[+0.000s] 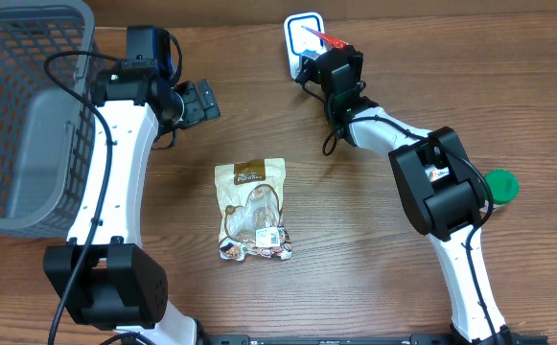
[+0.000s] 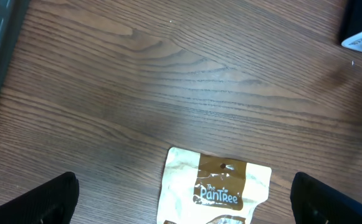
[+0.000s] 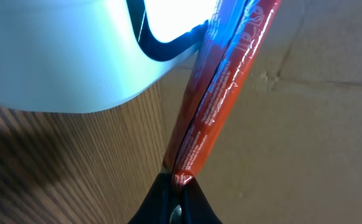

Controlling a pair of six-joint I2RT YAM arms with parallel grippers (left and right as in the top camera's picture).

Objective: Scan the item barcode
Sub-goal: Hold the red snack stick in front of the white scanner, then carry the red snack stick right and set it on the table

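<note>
— Red packet [image 3: 221, 93], where is it now?
— My right fingers [image 3: 152, 208] are closed tight on its lower end, and I hold it up at the white scanner [image 3: 75, 56] so the window can read the code. Left fingers [image 2: 43, 202] are fully open, empty, over the worktop [image 2: 168, 74].

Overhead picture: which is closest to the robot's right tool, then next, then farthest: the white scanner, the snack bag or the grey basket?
1. White scanner, right beside the right tool, which pinches a red packet.
2. Snack bag, lying mid-table.
3. Grey basket, far over on the left.
</note>
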